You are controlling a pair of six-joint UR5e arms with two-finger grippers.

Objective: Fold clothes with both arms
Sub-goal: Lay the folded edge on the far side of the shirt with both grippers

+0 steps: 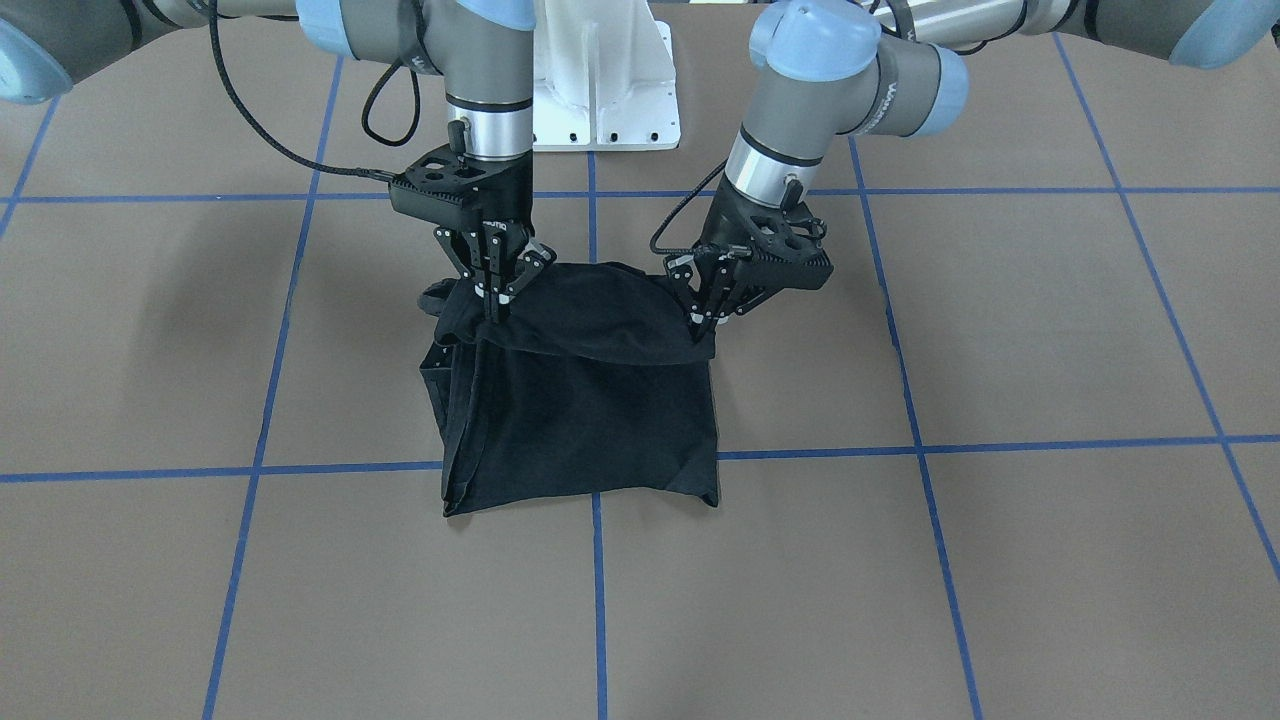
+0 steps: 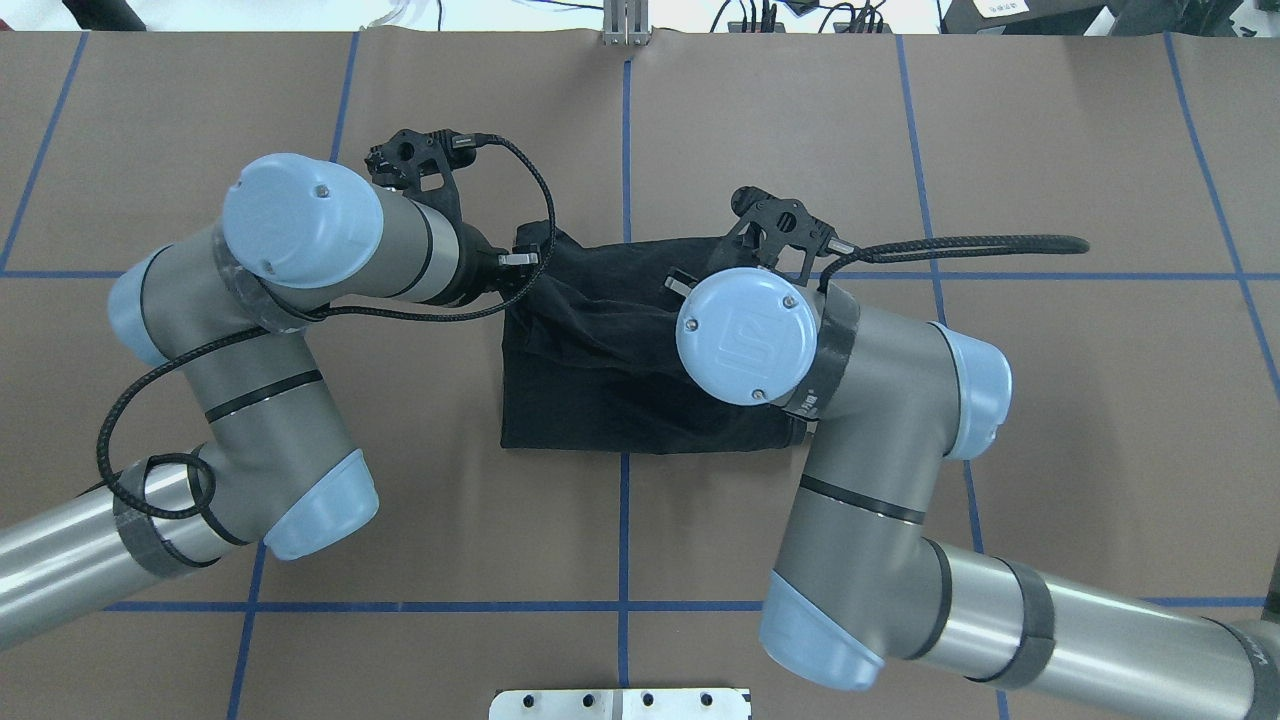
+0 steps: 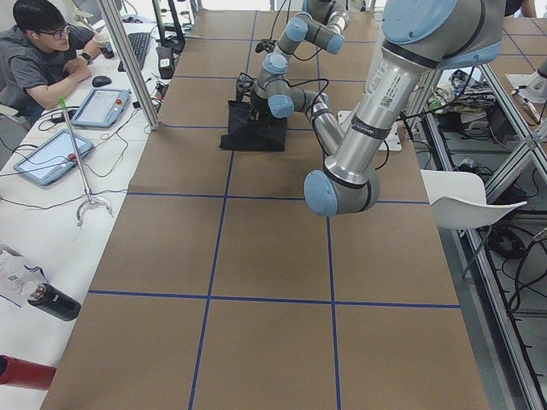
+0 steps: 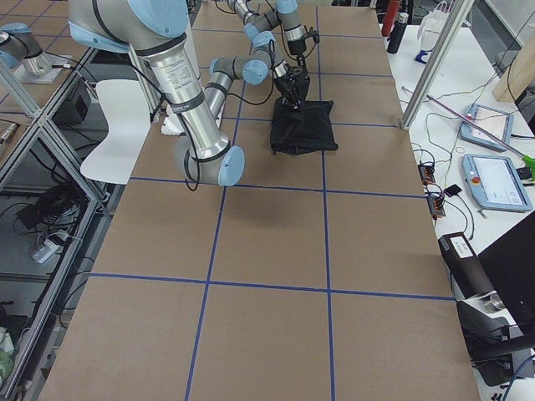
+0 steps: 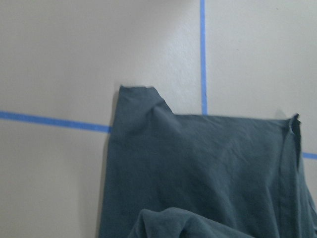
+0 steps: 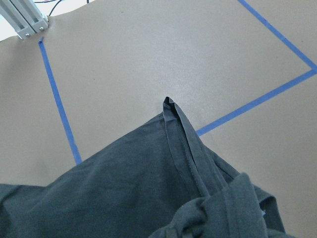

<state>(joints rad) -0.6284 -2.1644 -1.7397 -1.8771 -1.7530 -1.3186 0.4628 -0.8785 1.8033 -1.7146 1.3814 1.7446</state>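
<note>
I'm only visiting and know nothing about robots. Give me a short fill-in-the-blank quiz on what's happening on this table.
1. The T-shirt lying on the table is ____ in colour.
2. The tape lines that divide the table into squares are ____.
3. The left gripper and the right gripper are both shut on the ____.

Missing words: black; blue; T-shirt

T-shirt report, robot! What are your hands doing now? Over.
Left gripper, right gripper: both shut on T-shirt. T-shirt partly folded, held edge lifted off table. Nothing seen blocking. Over.
</note>
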